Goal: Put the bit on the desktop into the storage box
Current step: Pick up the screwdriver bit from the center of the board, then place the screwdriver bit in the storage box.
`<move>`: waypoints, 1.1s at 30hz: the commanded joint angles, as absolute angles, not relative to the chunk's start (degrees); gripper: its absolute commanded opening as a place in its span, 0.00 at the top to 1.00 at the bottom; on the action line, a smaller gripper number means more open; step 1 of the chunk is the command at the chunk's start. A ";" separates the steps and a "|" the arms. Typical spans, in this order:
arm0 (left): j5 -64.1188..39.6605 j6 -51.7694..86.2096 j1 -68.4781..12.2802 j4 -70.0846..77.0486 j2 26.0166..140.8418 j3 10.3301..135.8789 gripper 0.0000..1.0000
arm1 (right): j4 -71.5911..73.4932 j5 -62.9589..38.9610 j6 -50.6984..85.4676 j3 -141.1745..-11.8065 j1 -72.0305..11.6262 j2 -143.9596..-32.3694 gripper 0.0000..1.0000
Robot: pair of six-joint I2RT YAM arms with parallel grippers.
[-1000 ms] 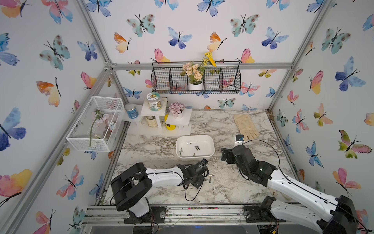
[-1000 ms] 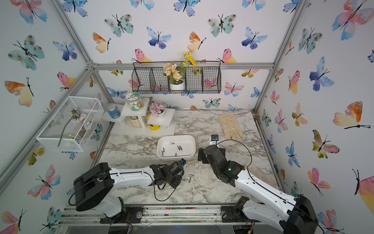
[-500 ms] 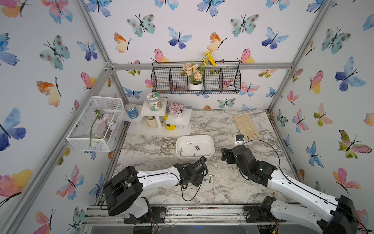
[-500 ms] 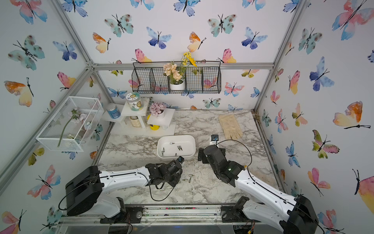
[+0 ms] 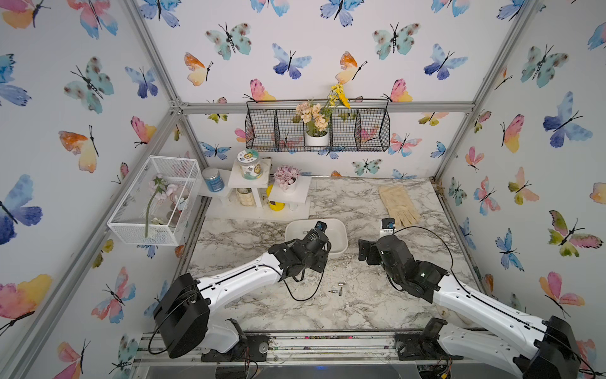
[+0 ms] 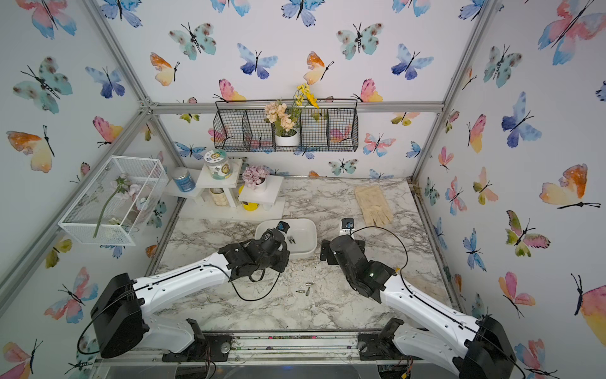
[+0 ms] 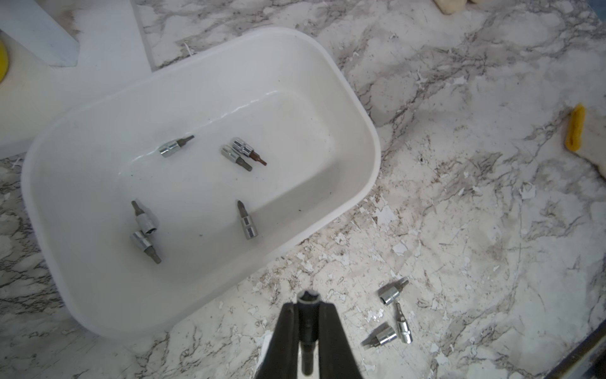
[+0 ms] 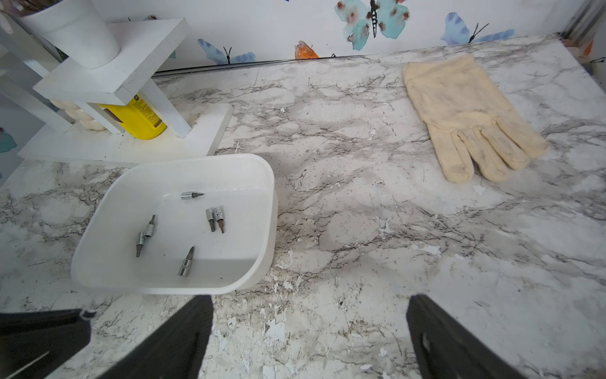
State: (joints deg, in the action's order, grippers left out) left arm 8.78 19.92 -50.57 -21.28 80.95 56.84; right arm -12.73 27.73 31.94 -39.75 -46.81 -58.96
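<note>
Chrome and dark steel show between the fingers of the left tool [image 7: 308,306]: it is clenched on one bit [image 7: 307,297], whose hollow socket end pokes out past the fingertips. Straight ahead of that tool lies the storage box [image 7: 360,108], its near wall just beyond the tips in the left wrist view. How high the tool hangs above the worktop [image 7: 475,203] cannot be told. Six stored bits [image 7: 247,220] lie scattered on the box floor, two pairs of them touching.

Close beside the left tool, off to one side of its tips and outside the box, three loose bits [image 7: 392,292] sit clustered on a patch of worktop with flaked, worn surface. In both top views they lie behind the tool, toward the arm bases [image 5: 337,288], and the left wrist overhangs the near part of the box, hiding some of its rim [image 6: 310,229].

Fingers of the right tool [image 8: 311,328] are spread wide with nothing between them. The box stands ahead of it to one side, and a cream glove [image 8: 469,118] lies flat ahead on the other side, well apart from the box. Beyond the box from both tools is a white stepped stand [image 8: 131,65], with a yellow container [image 8: 141,118] under its shelf and a white pot [image 8: 75,29] on top.
</note>
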 commanded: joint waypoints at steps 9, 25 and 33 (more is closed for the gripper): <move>8.52 17.36 -42.23 -15.67 90.93 60.69 0.93 | -12.95 23.66 30.20 -38.50 -46.49 -60.21 0.03; 9.03 17.88 -39.26 -13.44 97.14 64.18 0.51 | -15.00 12.24 25.50 -40.40 -46.49 -66.35 0.03; 10.09 19.47 -39.29 -15.59 87.71 62.21 0.25 | -17.87 4.87 24.61 -43.22 -46.59 -71.92 0.09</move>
